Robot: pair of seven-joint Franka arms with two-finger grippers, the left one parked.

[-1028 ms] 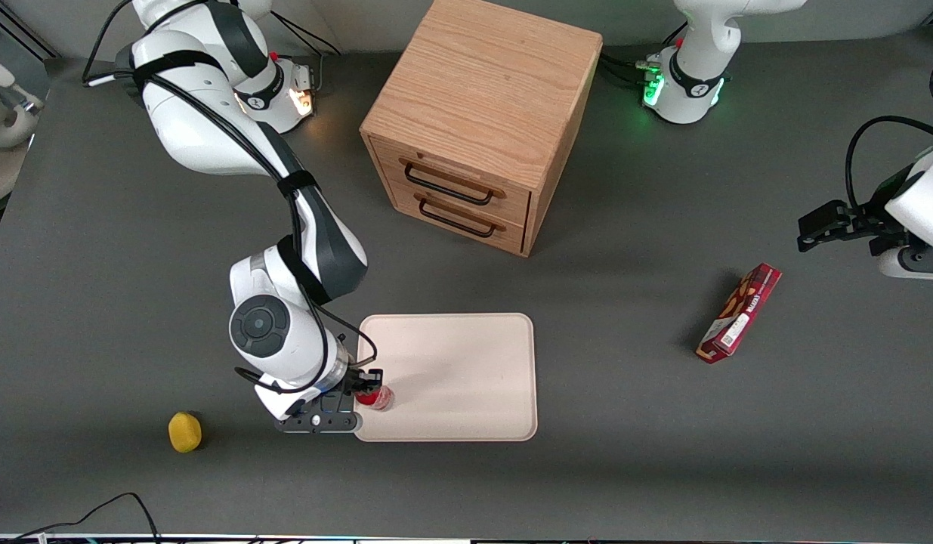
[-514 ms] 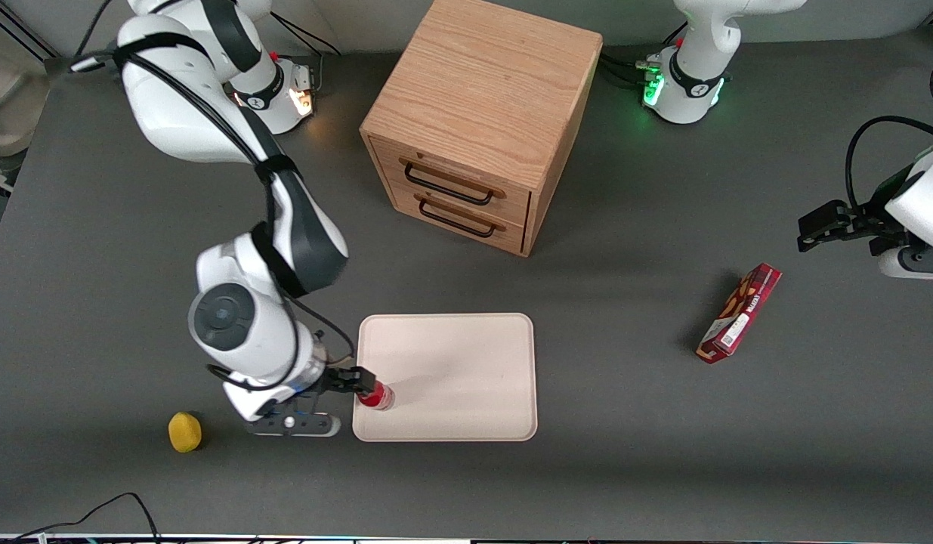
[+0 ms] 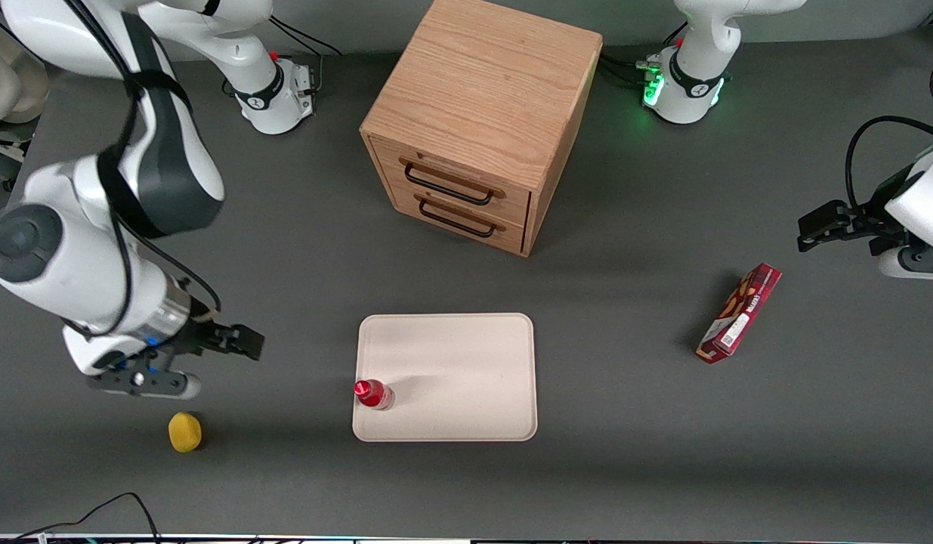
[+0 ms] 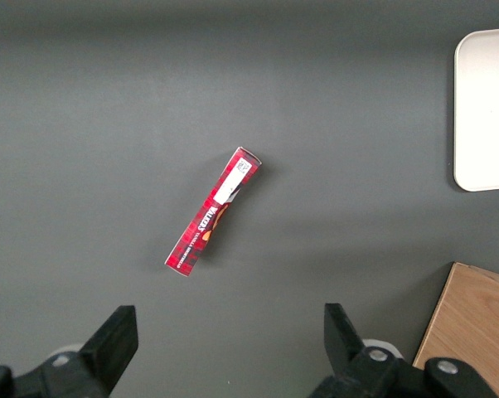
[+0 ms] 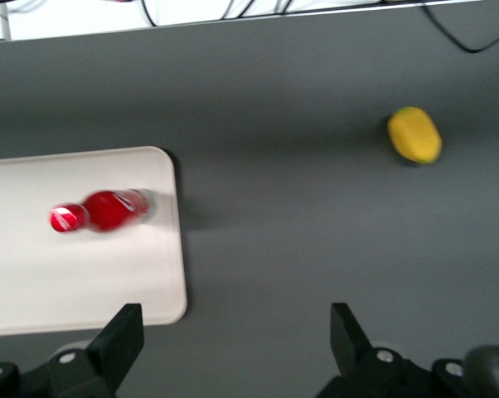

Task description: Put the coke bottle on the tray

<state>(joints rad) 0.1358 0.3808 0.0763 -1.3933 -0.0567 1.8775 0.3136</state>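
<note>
While the coke bottle point(image 3: 373, 394) stands upright on the tray point(image 3: 466, 355), near its nine o'clock edge, the gripper point(image 3: 248, 344) hangs well apart, fingers spread, holding nothing.

The long red cardboard snack box point(image 4: 212, 211) on the dark grey table carries white lettering along its length, too small to make out. A white sticker at one end has a square printed code that cannot be read either. The small red coke bottle point(image 5: 104, 211) on the cream-white rectangular tray point(image 5: 84, 282) shows white marks on its cap, blurred and illegible. The right arm's black two-finger gripper point(image 3: 248, 344), fingers spread, hangs above the table toward the working arm's end from the tray; no writing is legible on it.
</note>
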